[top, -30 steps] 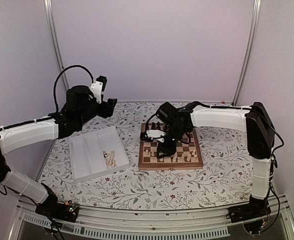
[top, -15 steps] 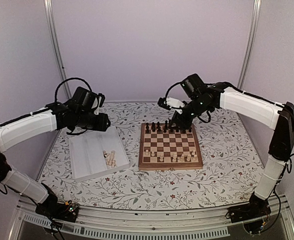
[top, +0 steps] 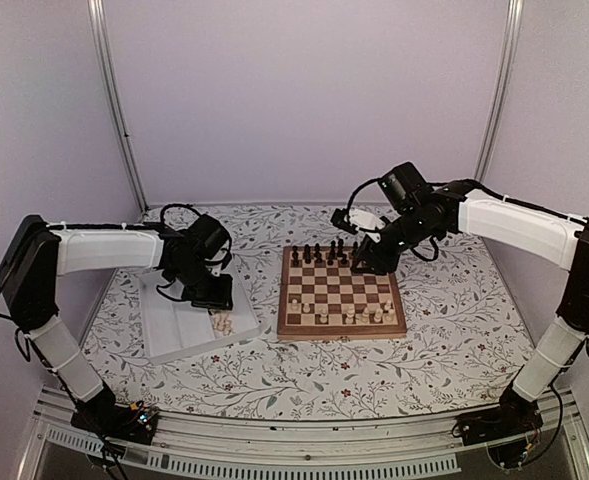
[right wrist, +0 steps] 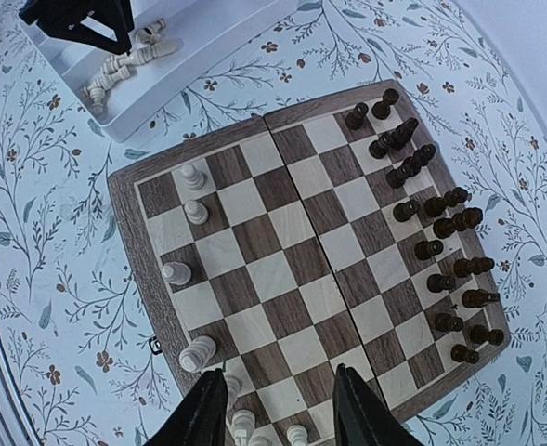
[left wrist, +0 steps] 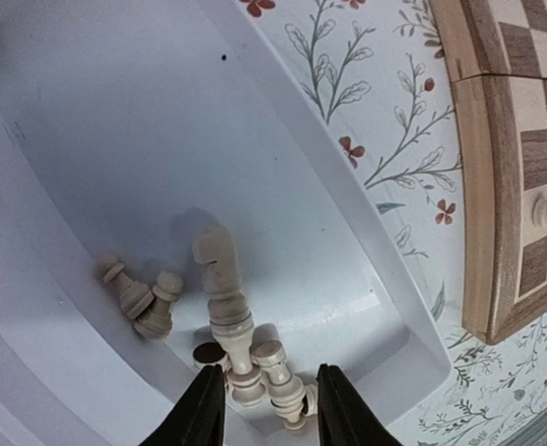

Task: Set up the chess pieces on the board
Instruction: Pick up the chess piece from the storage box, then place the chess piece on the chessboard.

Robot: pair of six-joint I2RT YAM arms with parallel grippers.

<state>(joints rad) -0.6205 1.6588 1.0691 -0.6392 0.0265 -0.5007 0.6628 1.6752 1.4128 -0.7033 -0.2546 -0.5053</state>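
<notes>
Since a second ago the left gripper point(left wrist: 264, 401) has dropped into the white tray point(left wrist: 384, 279), jaws apparently parted astride loose chess pieces point(left wrist: 231, 316), while the empty, open right gripper point(right wrist: 280, 409) has lifted off the board point(right wrist: 292, 269).

Cream chess pieces point(left wrist: 231, 316) heaped; board point(right wrist: 282, 269) half-set

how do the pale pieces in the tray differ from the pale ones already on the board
The pale pieces in the tray lie tipped over in a loose heap inside the white tray; the pale pieces on the board stand upright, spaced out on separate squares of the chessboard. The left gripper is down over the tray heap with its jaws apart; the right gripper hangs above the board, holding nothing. Both groups look like the same cream wood.
</notes>
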